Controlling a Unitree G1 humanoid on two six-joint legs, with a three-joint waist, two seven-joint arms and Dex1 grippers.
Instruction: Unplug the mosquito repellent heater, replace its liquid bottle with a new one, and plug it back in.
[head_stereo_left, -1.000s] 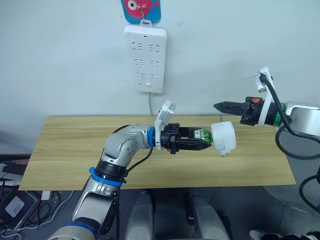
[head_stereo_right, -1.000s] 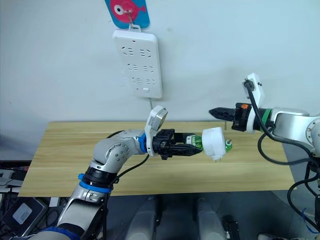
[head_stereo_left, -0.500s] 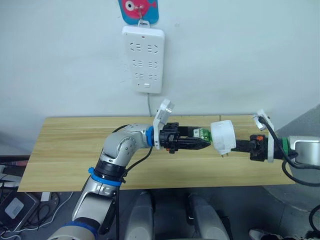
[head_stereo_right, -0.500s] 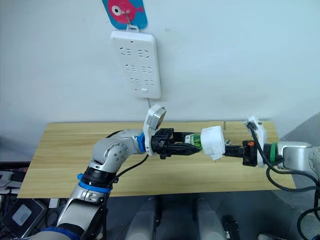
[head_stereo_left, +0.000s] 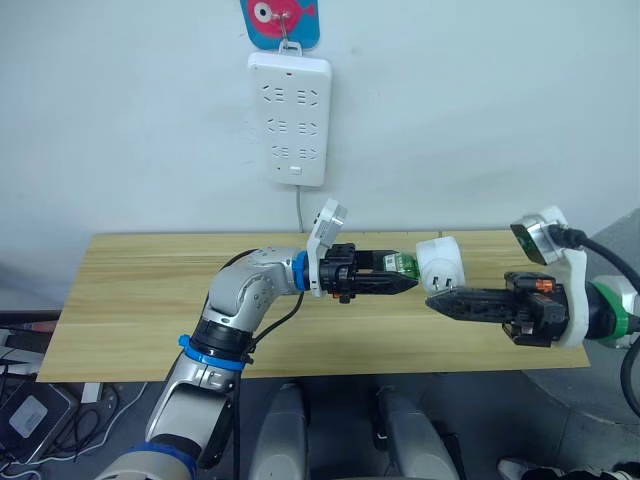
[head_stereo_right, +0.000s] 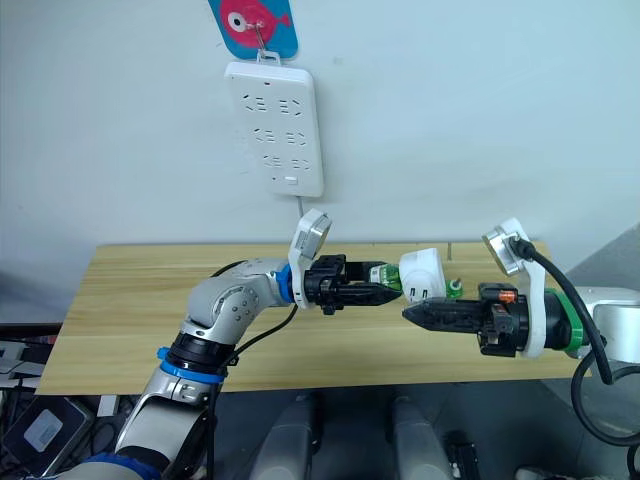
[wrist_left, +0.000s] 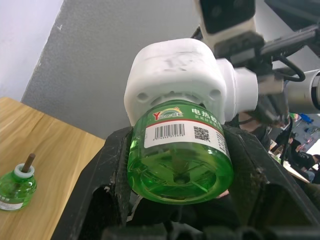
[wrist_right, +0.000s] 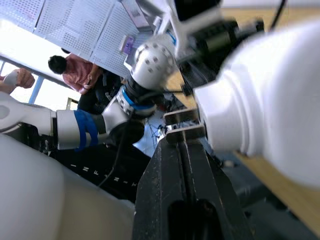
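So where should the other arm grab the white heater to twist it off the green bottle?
Probably the heater's rounded white body, not the thin prongs underneath. Come from the robot's right, opposite the left gripper, which clamps the bottle with the heater sticking out past it. The body is wider, so closing top and bottom should hold better. The right gripper sits by the prongs.

Even, bright indoor light; right wrist view blurred, with window glare.
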